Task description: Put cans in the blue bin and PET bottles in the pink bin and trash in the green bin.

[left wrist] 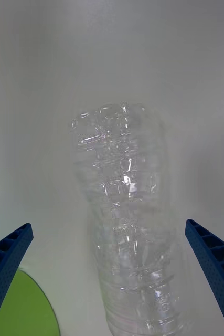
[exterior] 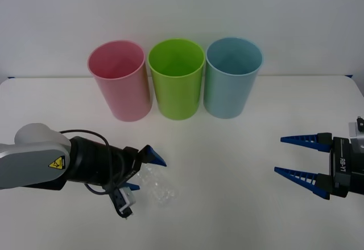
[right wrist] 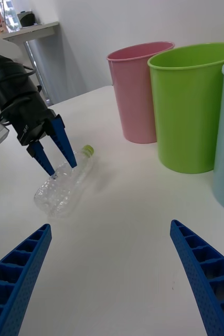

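on the table, left gripper [exterior: 145,170] jaws apart astride lying bottle [exterior: 156,186], right gripper [exterior: 298,158] jaws apart

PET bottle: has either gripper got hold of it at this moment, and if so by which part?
Nothing is held. The left gripper is open, its fingers straddling the PET bottle lying on the table. The right gripper is open, well apart.

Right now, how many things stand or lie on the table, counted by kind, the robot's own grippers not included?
Bins: 3, the pink bin, the green bin and the blue bin
PET bottles: 1, clear with a green cap, lying on its side between the open fingers of the left gripper
Total: 4
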